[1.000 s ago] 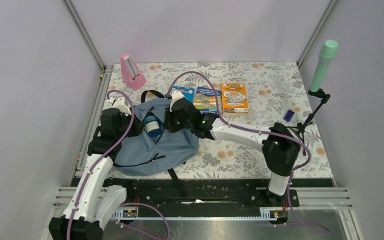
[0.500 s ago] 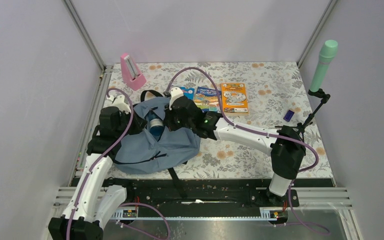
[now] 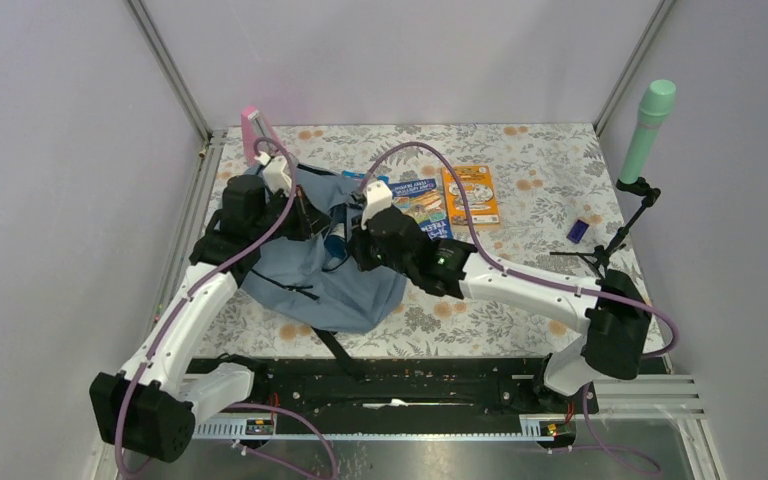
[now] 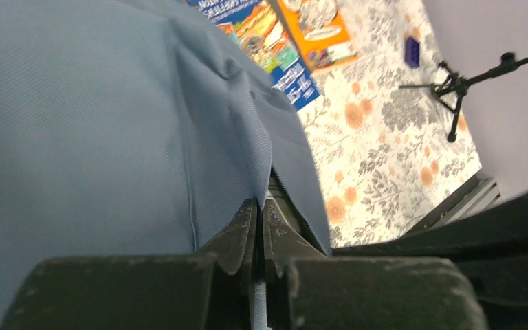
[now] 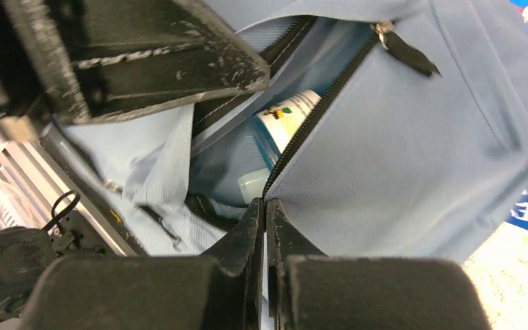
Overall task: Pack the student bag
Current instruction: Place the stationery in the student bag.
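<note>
Grey-blue student bag [image 3: 360, 290] sits on the left of the floral table [image 3: 480, 322]. The right gripper [image 5: 265, 206] is clamped on its zipper edge, and the left gripper [image 4: 260, 206] is pinched tight on a fabric fold. A bottle [image 5: 283, 118] shows inside the opening. Beyond lie books [image 3: 468, 195].

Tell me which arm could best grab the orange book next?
Probably right: the flat orange book lies right of the soft grey-blue fabric backpack, nearer the right end effector than the left end effector.
</note>
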Robot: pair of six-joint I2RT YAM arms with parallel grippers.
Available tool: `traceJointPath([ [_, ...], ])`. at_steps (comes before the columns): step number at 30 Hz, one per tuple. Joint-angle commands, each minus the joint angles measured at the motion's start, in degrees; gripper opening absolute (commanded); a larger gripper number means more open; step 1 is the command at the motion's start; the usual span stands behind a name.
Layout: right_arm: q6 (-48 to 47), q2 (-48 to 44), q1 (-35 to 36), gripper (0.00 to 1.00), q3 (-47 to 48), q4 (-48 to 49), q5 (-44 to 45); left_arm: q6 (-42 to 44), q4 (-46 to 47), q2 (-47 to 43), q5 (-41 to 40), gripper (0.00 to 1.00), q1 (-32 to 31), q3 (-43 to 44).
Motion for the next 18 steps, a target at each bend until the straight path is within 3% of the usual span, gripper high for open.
traceJointPath([
  [1, 4.71, -5.22, 3.88, 0.00, -4.16, 8.14, -1.81, 2.29, 4.22, 2.99, 2.79, 0.00, -0.75, 1.98],
  [8, 5.99, -5.01, 4.91, 0.00, -4.58, 10.21, -5.02, 9.39, -6.42, 8.24, -0.44, 0.00, -1.45, 7.26],
  [10, 4.89, -5.14, 4.91, 0.15, -3.89, 8.22, -4.15, 10.97, -8.92, 9.14, -2.74, 0.00, -1.45, 8.03],
  [14, -0.92, -7.81, 3.94, 0.61, -4.00, 4.86, -0.68, 12.87, -10.16, 9.29, -5.16, 0.00, -1.45, 6.95],
  [18, -4.15, -9.19, -0.44, 0.77, -2.93, -3.06, -0.45, 13.61, -11.10, 9.53, -4.49, 0.14, -1.45, 6.61],
])
